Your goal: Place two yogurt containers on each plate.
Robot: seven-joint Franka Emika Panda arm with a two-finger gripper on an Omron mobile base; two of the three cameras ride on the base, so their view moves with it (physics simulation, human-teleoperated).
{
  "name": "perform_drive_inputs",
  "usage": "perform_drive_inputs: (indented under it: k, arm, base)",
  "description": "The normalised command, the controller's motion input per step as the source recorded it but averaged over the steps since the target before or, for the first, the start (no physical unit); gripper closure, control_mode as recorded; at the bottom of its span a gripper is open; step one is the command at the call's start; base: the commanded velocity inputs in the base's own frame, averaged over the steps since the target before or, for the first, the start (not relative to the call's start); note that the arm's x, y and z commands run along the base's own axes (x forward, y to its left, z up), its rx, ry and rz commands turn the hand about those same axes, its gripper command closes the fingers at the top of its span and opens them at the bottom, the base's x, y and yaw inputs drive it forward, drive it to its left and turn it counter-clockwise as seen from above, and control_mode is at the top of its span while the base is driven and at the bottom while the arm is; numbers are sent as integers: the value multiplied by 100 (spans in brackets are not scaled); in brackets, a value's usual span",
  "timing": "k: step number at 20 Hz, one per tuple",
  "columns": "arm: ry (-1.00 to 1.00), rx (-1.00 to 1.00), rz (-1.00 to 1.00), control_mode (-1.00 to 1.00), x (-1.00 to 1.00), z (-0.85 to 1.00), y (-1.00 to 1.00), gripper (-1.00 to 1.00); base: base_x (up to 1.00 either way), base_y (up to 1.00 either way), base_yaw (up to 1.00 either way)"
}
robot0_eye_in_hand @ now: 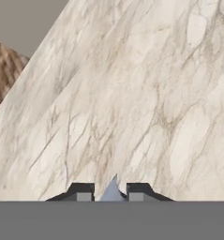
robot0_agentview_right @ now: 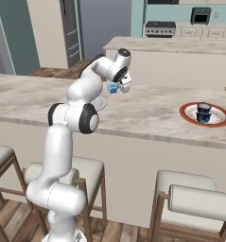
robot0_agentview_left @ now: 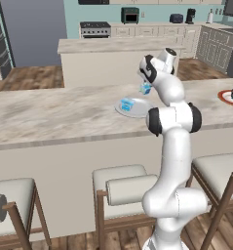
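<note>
My gripper point(robot0_agentview_left: 145, 87) hangs above the counter, shut on a light blue yogurt container point(robot0_agentview_left: 146, 90), just right of and above the pale grey-white plate point(robot0_agentview_left: 140, 111). A second light blue yogurt container point(robot0_agentview_left: 126, 104) rests on that plate. From the right base, the gripper point(robot0_agentview_right: 116, 88) and the held cup point(robot0_agentview_right: 113, 88) show, with the pale plate point(robot0_agentview_right: 100, 103) mostly behind the arm. The red-rimmed plate point(robot0_agentview_right: 217, 118) lies far right with dark yogurt tubs point(robot0_agentview_right: 203, 112) on it, too close together to separate. In the hand view a pale blue sliver of the cup point(robot0_eye_in_hand: 112, 191) sits between the fingertips point(robot0_eye_in_hand: 84, 191).
A long marble counter point(robot0_agentview_left: 49, 117) carries both plates. Cushioned stools point(robot0_agentview_left: 125, 188) stand along its near side below the arm. A second island point(robot0_agentview_left: 103, 46) and the stove wall lie behind.
</note>
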Motion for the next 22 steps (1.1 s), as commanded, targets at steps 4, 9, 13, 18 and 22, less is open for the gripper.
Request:
perform_drive_inputs:
  k: [4, 9, 13, 18, 22]
  arm:
    - [0, 0, 0, -100, -10, 0, -2, 100]
    - [0, 0, 0, -100, 0, 27, -7, 100]
    - [0, 0, 0, -100, -3, 17, 0, 100]
    - [0, 0, 0, -100, -9, 26, 0, 100]
    - [-5, 3, 0, -100, -51, 7, 0, 100]
  base:
    - [0, 0, 0]
    - [0, 0, 0]
    - [0, 0, 0]
    - [0, 0, 0]
    - [0, 0, 0]
